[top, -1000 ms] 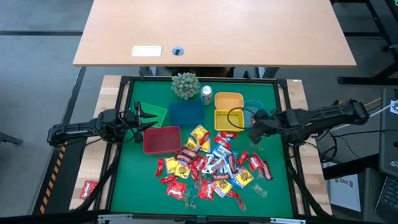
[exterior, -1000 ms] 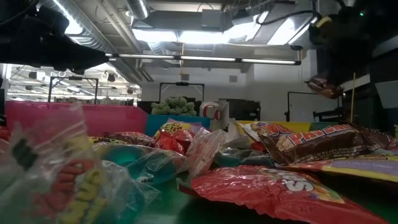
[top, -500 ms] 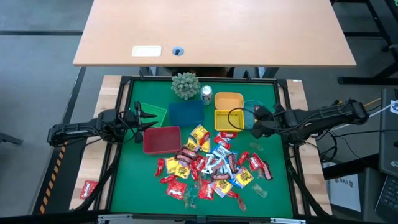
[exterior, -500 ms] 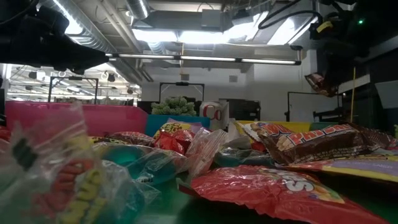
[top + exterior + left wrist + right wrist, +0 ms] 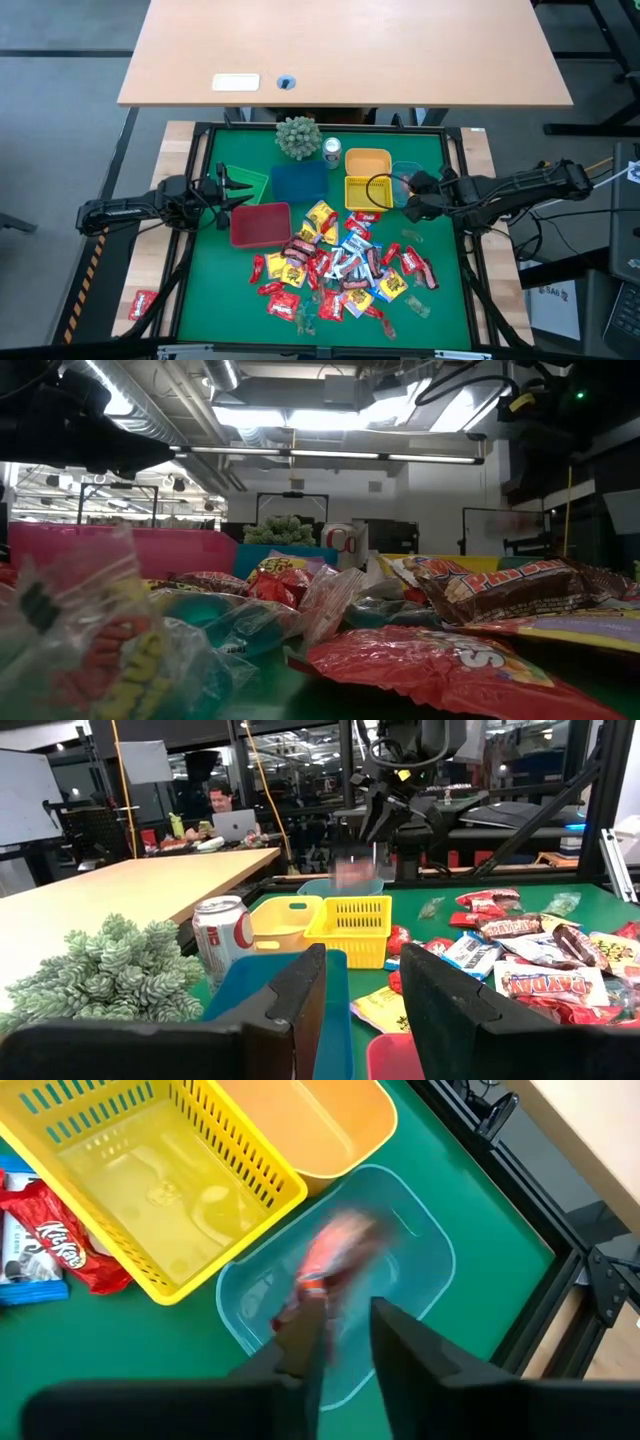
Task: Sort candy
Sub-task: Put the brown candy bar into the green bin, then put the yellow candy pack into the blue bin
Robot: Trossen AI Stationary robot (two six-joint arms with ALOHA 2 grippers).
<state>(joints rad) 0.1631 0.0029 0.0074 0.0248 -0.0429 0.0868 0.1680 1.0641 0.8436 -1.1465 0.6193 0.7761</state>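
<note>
My right hand (image 5: 345, 1320) hangs over the clear blue bin (image 5: 425, 1270), which sits touching the yellow basket (image 5: 364, 192) on the side toward the right arm. Its fingers stand a narrow gap apart and grip nothing. A red candy (image 5: 335, 1250), smeared with motion, is loose in the air just under the fingertips, above the floor of the clear bin. I cannot tell whether it has touched the bottom.

My left hand (image 5: 362, 972) waits well away from the yellow basket, beyond the dark blue bin (image 5: 299, 181) and above the green bin (image 5: 247, 183). Its fingers are moderately spread and hold nothing.

The candy heap (image 5: 340, 270) lies on the green desk (image 5: 215, 285) on the near side of the yellow basket, a mix of red, yellow, blue-and-white and brown wrappers. A red Kit Kat (image 5: 60, 1245) lies right against the basket's near wall. One stray candy (image 5: 142, 302) lies far from the basket, off the green surface on the left arm's side.

An orange bin (image 5: 368, 160) touches the basket's far side. A red bin (image 5: 260, 224) sits near the heap, toward my left hand. A silver can (image 5: 332, 151) and a small plant (image 5: 298, 136) stand beside the orange bin.
</note>
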